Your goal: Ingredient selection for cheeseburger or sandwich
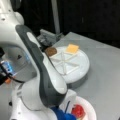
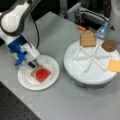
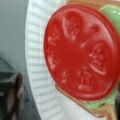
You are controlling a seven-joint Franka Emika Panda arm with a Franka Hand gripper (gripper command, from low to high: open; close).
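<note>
Red tomato (image 3: 81,51) lies on top of the stack, over a green leaf (image 3: 112,13) and a tan bread slice (image 3: 100,111), as the wrist view shows from close above. In a front view the stack (image 2: 41,73) sits on a white paper plate (image 2: 51,63), in the lower left of the frame. The gripper (image 2: 33,63) hangs just beside the upper left edge of the stack, with its dark fingers pointing down at the plate. It holds nothing, and I cannot tell how far its jaws are apart.

I judge that the tomato step is finished and the sandwich is not yet closed. The pieces still in the round white tray (image 2: 87,75) are a second bread slice (image 2: 88,39), a brown patty (image 2: 109,45) and an orange cheese square (image 2: 114,65), each in its own compartment along the upper and right side of the frame. Any further pick calls for a clean lift off the plate without pushing the stack, then a reach across to the tray, which stands well apart on the right of the frame.

All things rest on a smooth grey table (image 2: 60,100). Behind it the room is dark, with some equipment and cables at the upper right of the frame.
</note>
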